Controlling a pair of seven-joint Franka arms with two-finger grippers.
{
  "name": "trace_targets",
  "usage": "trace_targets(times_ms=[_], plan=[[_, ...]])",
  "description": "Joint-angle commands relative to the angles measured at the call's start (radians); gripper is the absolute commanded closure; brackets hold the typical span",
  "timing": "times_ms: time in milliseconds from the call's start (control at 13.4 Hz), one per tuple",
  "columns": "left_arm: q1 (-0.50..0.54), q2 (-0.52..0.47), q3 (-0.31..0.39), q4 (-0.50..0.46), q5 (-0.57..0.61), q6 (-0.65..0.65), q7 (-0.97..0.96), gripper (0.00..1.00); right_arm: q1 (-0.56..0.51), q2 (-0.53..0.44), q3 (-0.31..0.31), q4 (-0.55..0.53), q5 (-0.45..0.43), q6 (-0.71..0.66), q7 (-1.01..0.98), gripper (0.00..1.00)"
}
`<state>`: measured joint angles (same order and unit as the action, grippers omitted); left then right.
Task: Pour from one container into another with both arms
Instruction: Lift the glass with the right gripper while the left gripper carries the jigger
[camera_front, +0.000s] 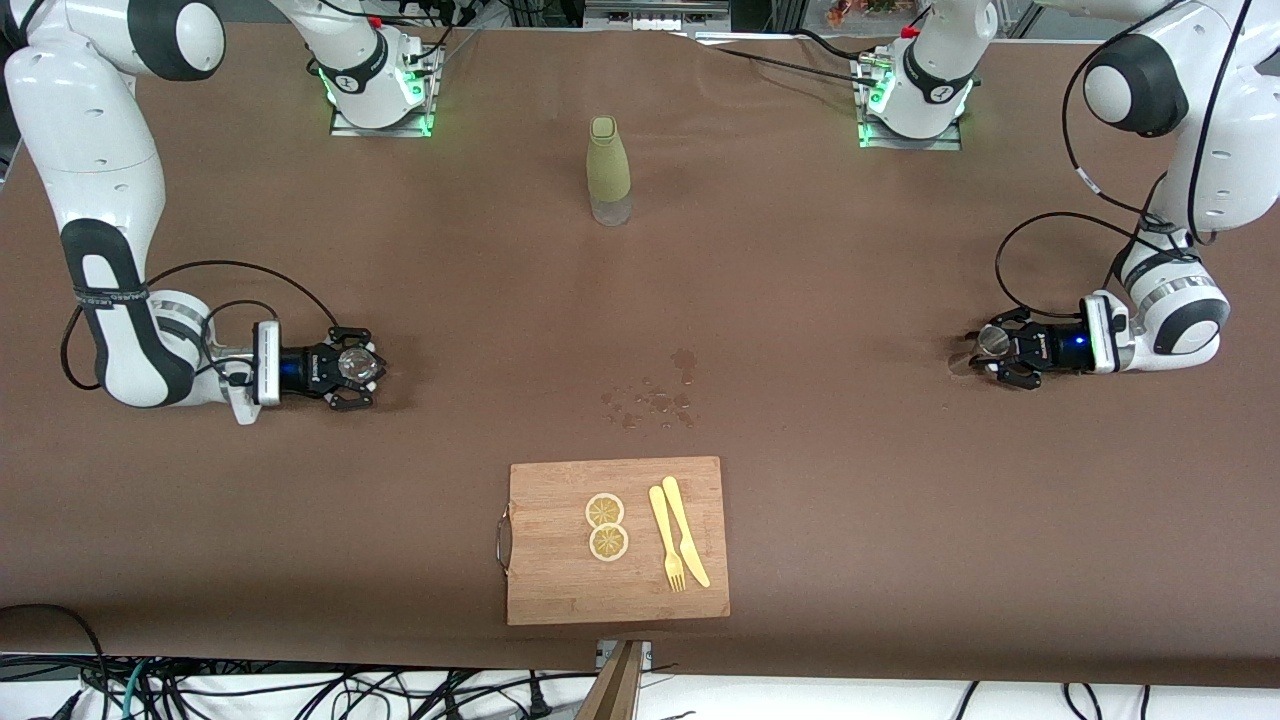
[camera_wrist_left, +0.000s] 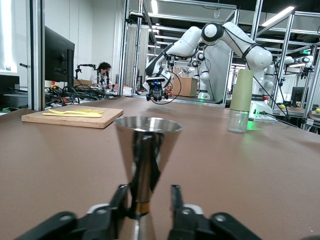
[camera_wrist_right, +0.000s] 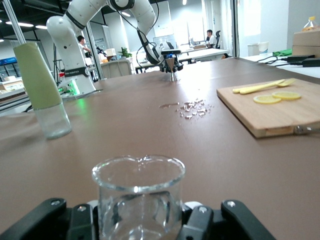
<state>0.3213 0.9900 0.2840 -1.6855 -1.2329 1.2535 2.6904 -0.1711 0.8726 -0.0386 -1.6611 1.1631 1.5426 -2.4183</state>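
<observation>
My right gripper (camera_front: 360, 369) moves low over the table toward the right arm's end, shut on a clear glass beaker (camera_front: 353, 363) that stands upright. In the right wrist view the beaker (camera_wrist_right: 138, 192) fills the space between the fingers (camera_wrist_right: 84, 222). At the left arm's end, my left gripper (camera_front: 988, 356) sits around a steel jigger (camera_front: 992, 341) that stands on the table. In the left wrist view the jigger (camera_wrist_left: 147, 142) stands between the fingers; one finger (camera_wrist_left: 119, 197) touches its waist and the other stands clear, so the gripper (camera_wrist_left: 148, 195) is open.
A green-sleeved bottle (camera_front: 609, 170) stands midway between the arm bases. Spilled drops (camera_front: 655, 400) wet the brown cloth at mid-table. Nearer the camera lies a wooden cutting board (camera_front: 560, 590) with two lemon slices (camera_front: 606, 527), a yellow knife and fork (camera_front: 678, 543).
</observation>
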Motion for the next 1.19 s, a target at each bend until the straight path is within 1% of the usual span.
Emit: trace_targets(times_ms=[0,74,149,223,298,372,521,669,893,1041,1116], plan=[[-0.001,0.013,0.004,0.012,-0.03,-0.003,0.087,0.93,0.051,0.005,0.034,0.095,-0.003,-0.019,0.095,1.0],[-0.002,0.016,0.004,0.012,-0.034,-0.003,0.092,1.0,0.088,0.006,0.036,0.131,-0.006,-0.021,0.134,1.0],[-0.002,0.021,0.003,0.012,-0.051,-0.003,0.094,1.0,0.12,0.005,0.037,0.141,0.0,-0.022,0.171,1.0],[-0.002,0.022,0.003,0.012,-0.053,-0.002,0.097,1.0,0.148,0.006,0.052,0.147,0.007,-0.018,0.203,1.0],[-0.002,0.019,0.003,0.012,-0.054,-0.002,0.103,1.0,0.165,0.006,0.074,0.15,0.024,-0.006,0.225,1.0],[-0.004,0.015,0.001,0.013,-0.063,-0.002,0.103,1.0,0.185,0.006,0.081,0.168,0.055,0.016,0.234,1.0],[-0.014,0.004,-0.003,0.041,-0.065,-0.002,0.074,1.0,0.231,0.003,0.082,0.197,0.101,0.062,0.28,1.0],[-0.043,-0.002,-0.008,0.076,-0.062,-0.003,-0.013,1.0,0.277,0.003,0.082,0.26,0.102,0.096,0.394,1.0],[-0.12,-0.039,-0.011,0.082,-0.088,0.003,-0.105,1.0,0.349,-0.004,0.083,0.332,0.104,0.178,0.528,1.0],[-0.2,-0.037,-0.022,0.082,-0.163,0.007,-0.162,1.0,0.404,-0.01,0.079,0.386,0.093,0.221,0.629,1.0],[-0.224,-0.037,-0.032,0.082,-0.193,0.033,-0.175,1.0,0.427,-0.02,0.075,0.392,0.087,0.241,0.675,1.0]])
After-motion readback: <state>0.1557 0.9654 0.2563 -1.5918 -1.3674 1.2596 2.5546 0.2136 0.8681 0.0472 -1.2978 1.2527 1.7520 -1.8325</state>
